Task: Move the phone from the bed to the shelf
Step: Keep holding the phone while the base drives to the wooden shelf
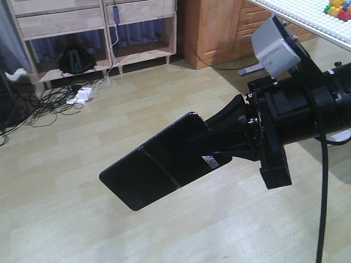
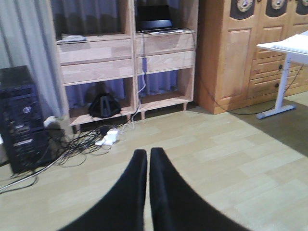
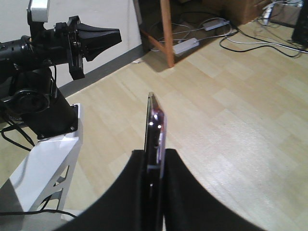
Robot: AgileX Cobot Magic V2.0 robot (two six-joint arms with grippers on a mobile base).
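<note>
The right gripper [image 1: 213, 143] is clamped on the thin, glossy black slab of a phone [image 1: 148, 170] with a crease across its middle. It grips one short end near the small white sticker [image 1: 211, 161], so most of the slab juts free toward eight o'clock above the pale wood-plank floor [image 1: 66, 219]. Holding it by the end leaves, I judge, a free length to slide onto a board. The light natural-wood shelf [image 1: 148, 12] stands at eleven o'clock, well apart from the phone, and the bed is not in view, so the carry looks under way with the placing not yet done. From the left wrist, the left gripper [image 2: 147, 154] has its black fingers pressed together on nothing, idle, facing the shelf at twelve o'clock, where a dark laptop [image 2: 154, 21] occupies the upper right bay. From the right wrist, the phone appears edge-on, its pinkish rim upright between the fingers and pointing to twelve o'clock, with the left gripper at ten o'clock.
</note>
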